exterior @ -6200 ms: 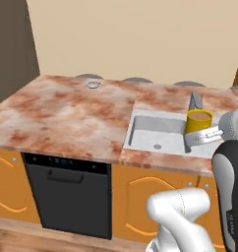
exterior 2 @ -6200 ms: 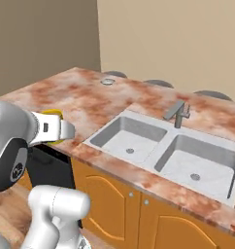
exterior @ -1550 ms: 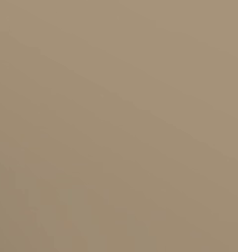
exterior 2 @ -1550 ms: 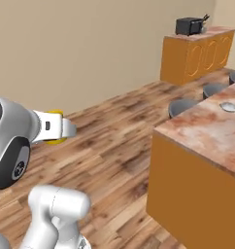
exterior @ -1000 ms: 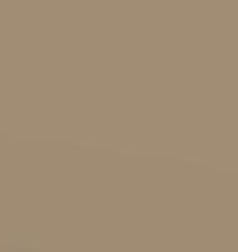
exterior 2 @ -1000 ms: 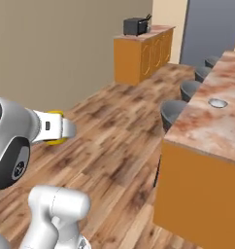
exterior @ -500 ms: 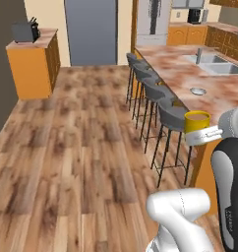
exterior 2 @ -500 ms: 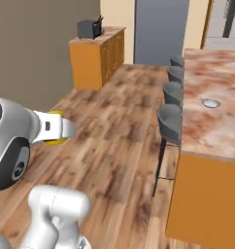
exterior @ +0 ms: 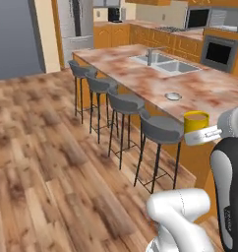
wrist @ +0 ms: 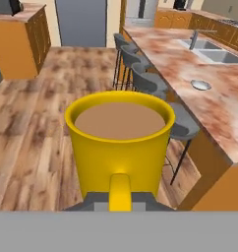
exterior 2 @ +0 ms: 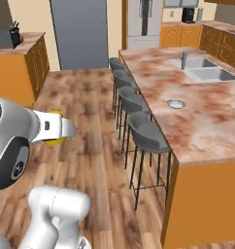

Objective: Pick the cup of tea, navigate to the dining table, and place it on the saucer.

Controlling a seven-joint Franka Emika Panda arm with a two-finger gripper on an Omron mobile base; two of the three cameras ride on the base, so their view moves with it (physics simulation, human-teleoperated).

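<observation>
The cup of tea (wrist: 118,147), a yellow mug full of brown liquid, is held upright in my gripper (exterior: 202,134), which is shut on it. In the right base view the hand hides most of the cup (exterior 2: 55,141). The dining table (exterior: 140,74), a long marbled counter on an orange base, runs ahead and to the right. The saucer (exterior: 173,96) lies on its top, a small pale dish beyond the cup, also seen as the saucer (exterior 2: 176,103) and the saucer (wrist: 200,84). The cup hangs over the floor beside the table's near end.
Several grey stools (exterior: 160,130) line the table's near side above wooden floor (exterior 2: 85,116). A double sink (exterior 2: 202,68) with a faucet sits further along the table top. An orange cabinet (exterior 2: 17,73) stands at the left, a fridge (exterior 2: 144,19) at the back.
The whole picture has shifted as the base drove and turned: the table and stools now lie closer and more across the view. The cup stays held in the gripper.
</observation>
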